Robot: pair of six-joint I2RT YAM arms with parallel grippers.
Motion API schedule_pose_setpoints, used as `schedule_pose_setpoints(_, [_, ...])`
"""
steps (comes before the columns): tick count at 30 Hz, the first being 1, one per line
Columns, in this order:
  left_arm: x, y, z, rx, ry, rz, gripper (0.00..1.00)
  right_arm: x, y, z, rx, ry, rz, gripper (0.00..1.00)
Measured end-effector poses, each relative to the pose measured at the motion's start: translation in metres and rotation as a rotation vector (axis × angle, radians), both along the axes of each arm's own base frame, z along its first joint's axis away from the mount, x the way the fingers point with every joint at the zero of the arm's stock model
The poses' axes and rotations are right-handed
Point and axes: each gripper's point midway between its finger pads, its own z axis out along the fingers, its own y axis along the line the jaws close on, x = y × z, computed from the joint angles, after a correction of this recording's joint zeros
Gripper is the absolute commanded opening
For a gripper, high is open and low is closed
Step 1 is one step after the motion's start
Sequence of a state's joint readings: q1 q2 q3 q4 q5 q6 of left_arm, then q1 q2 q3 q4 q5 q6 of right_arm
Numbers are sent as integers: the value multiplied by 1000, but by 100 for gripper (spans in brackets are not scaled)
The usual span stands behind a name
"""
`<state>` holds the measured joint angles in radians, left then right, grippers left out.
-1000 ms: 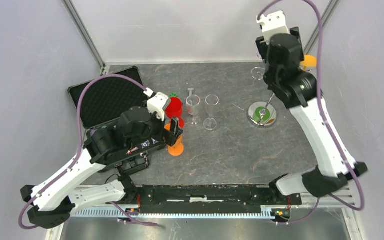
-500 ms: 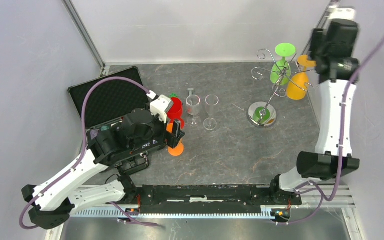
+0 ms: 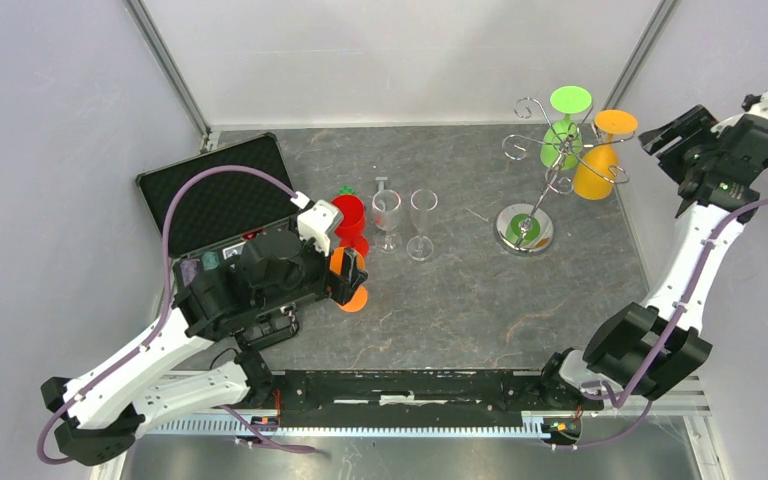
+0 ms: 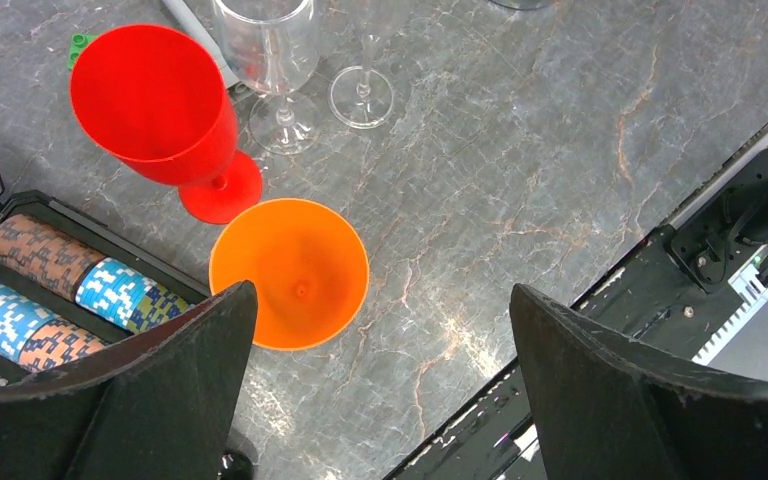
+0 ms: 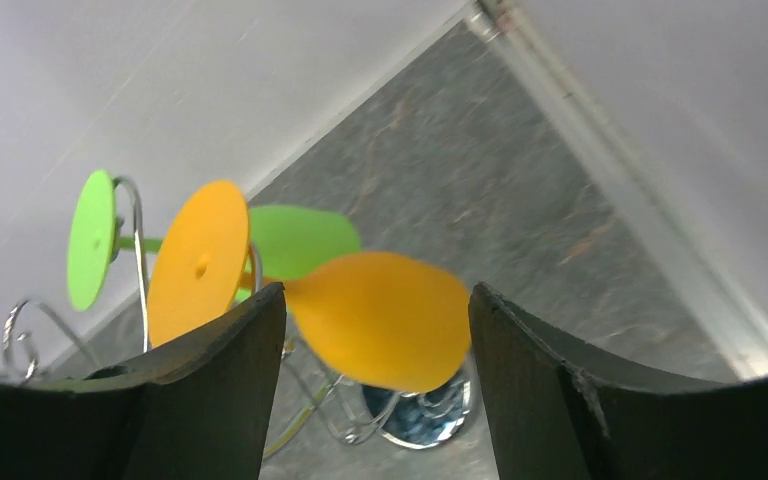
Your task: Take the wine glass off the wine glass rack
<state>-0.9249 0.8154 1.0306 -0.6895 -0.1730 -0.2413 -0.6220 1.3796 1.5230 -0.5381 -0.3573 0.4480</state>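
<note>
From above, the rack (image 3: 526,228) stands at 2 o'clock on the tabletop (image 3: 460,310). Its pole leans toward 1 o'clock, where a green glass (image 3: 563,128) and a yellow glass (image 3: 598,165) hang bowl-down, their feet caught in the wire curls so they only slide off outward. The right pincer (image 3: 680,135) sits at 3 o'clock of the yellow glass, apart from it and released, probably lining up on that outward path. The left pincer (image 3: 348,272) hangs over an orange glass (image 3: 353,297) standing near a red glass (image 3: 349,214), two clear glasses (image 3: 405,215) and an open case (image 3: 210,195).

The left wrist view shows its pincer (image 4: 382,292) spread wide, with the orange glass (image 4: 290,272) upright at 9 o'clock between the fingers, touching neither. It stands on its own foot.

The right wrist view has the pincer (image 5: 377,290) open and straddling the yellow glass's bowl (image 5: 380,320) without clear contact. Both feet sit at 9 o'clock and the rack's base (image 5: 415,415) is below. Closing on the bowl looks like the next step.
</note>
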Motion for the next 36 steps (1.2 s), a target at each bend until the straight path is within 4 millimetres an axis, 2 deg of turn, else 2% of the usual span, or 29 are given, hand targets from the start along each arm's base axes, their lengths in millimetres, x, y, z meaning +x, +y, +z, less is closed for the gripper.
schedule_pose_setpoints(3, [-1,1,1,-10,-8,0,100,5,18,-11,102,-48,48,72])
schedule_pose_setpoints(6, [-2,2,5,-23,-17,0,100,4,32,-8,170,-99,75,68])
schedule_pose_setpoints(14, [-3,4,4,-30,-22,1,100,-7,44,42,136,-249,78,65])
schedule_pose_setpoints(15, [-3,4,4,-30,-23,0,100,-8,44,46,128,-259,77,62])
schedule_pose_setpoints(17, [-3,4,4,-30,-23,0,100,-9,45,51,124,-275,77,47])
schedule_pose_setpoints(19, [-3,4,5,-32,-24,0,100,-7,45,53,133,-284,83,38])
schedule_pose_setpoints(24, [-4,4,5,-36,-24,-4,100,-1,49,53,185,-296,108,38])
schedule_pose_setpoints(29, [-8,6,12,-64,-38,-16,100,6,55,49,237,-292,131,45])
schedule_pose_setpoints(36, [-10,8,17,-88,-57,-16,100,13,62,43,273,-278,139,44])
